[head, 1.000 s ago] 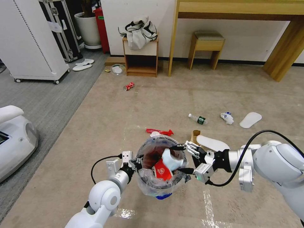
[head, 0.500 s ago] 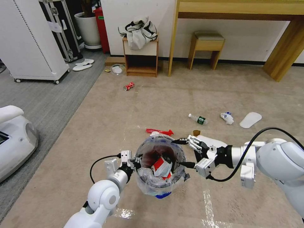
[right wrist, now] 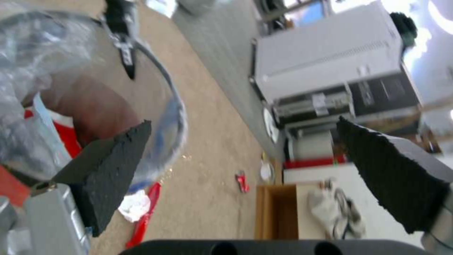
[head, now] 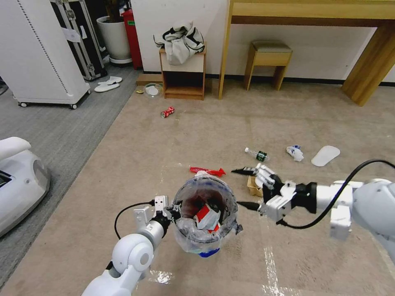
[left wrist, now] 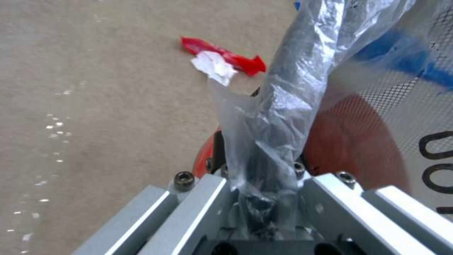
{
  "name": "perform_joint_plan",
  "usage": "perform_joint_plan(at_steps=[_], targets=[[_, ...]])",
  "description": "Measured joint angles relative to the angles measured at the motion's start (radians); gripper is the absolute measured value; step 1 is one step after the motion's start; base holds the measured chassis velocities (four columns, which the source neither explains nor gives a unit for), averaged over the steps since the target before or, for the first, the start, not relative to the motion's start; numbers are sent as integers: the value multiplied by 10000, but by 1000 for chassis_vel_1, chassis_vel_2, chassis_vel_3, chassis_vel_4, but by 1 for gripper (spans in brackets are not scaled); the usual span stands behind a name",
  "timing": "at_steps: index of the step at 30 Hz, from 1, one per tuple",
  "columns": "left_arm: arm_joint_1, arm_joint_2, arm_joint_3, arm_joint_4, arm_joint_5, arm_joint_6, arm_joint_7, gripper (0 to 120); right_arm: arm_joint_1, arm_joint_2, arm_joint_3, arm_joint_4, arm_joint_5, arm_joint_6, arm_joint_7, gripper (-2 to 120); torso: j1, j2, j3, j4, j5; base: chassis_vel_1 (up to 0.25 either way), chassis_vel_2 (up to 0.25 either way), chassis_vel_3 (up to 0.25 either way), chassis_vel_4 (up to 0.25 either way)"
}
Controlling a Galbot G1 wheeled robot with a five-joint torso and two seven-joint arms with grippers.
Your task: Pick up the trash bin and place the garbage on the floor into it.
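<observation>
where crinkled clear bag lines round trash bin (head: 204, 212) — left tool (head: 169, 213) clamped

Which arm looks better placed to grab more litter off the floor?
The right. Its claw hangs open and empty beside the bin, near the brown carton and red wrapper. The left claw is shut on the bin's rim, holding it.
</observation>
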Motion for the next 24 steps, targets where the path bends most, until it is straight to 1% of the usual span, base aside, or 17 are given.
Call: perform_joint_plan(at_steps=[1, 3, 4, 6, 7, 9, 10, 12, 13, 15, 18, 20, 21, 24], targets=[[0, 0, 0, 0, 0, 0, 0, 1, 0, 0, 0, 0, 0, 0, 0, 100, 0, 0, 0, 0, 0, 0, 0, 0, 0], [106, 135, -288, -71, -30, -6, 10, 1, -312, 270, 350, -167, 239, -155, 192, 100, 0, -1, 0, 0, 1, 0, 0, 0, 0], [106, 135, -288, -71, -30, -6, 10, 1, -312, 270, 350, -167, 239, -155, 192, 100, 0, -1, 0, 0, 1, 0, 0, 0, 0], [285, 326, -674, -151, -93, -23, 46, 1, -570, 785, 644, -478, 429, -302, 501, 100, 0, 0, 0, 0, 2, 0, 0, 0, 0], [285, 326, -674, -151, -93, -23, 46, 1, -570, 785, 644, -478, 429, -302, 501, 100, 0, 0, 0, 0, 2, 0, 0, 0, 0], [427, 453, -921, -199, -118, -47, 90, 1, -791, 1284, 836, -749, 546, -413, 777, 100, 0, 0, 0, 0, 2, 0, 0, 0, 0], [427, 453, -921, -199, -118, -47, 90, 1, -791, 1284, 836, -749, 546, -413, 777, 100, 0, 0, 0, 0, 2, 0, 0, 0, 0], [527, 516, -1071, -227, -95, -59, 149, 1, -987, 1679, 977, -973, 591, -445, 983, 100, 0, -1, 0, 0, 1, 0, 0, 0, 0], [527, 516, -1071, -227, -95, -59, 149, 1, -987, 1679, 977, -973, 591, -445, 983, 100, 0, -1, 0, 0, 1, 0, 0, 0, 0], [581, 525, -1224, -236, -21, -85, 190, 1, -1162, 2088, 1102, -1211, 599, -449, 1170, 100, 0, -1, 0, -2, 2, 0, 0, 0, 0], [599, 525, -1296, -238, 5, -94, 194, 1, -1220, 2258, 1138, -1335, 608, -457, 1247, 100, 0, 0, 0, -2, 1, 0, 0, 0, 0], [656, 543, -1522, -206, 121, -147, 246, 1, -1366, 2654, 1148, -1654, 730, -524, 1472, 100, 0, -1, 0, -1, 2, 0, 0, 0, 0], [656, 543, -1522, -206, 121, -147, 246, 1, -1366, 2654, 1148, -1654, 730, -524, 1472, 100, 0, -1, 0, -1, 2, 0, 0, 0, 0], [732, 612, -1749, -144, 161, -215, 329, 1, -1592, 3134, 1147, -1948, 813, -643, 1905, 100, 0, 0, 0, 1, 1, 0, 0, 0, 0]])
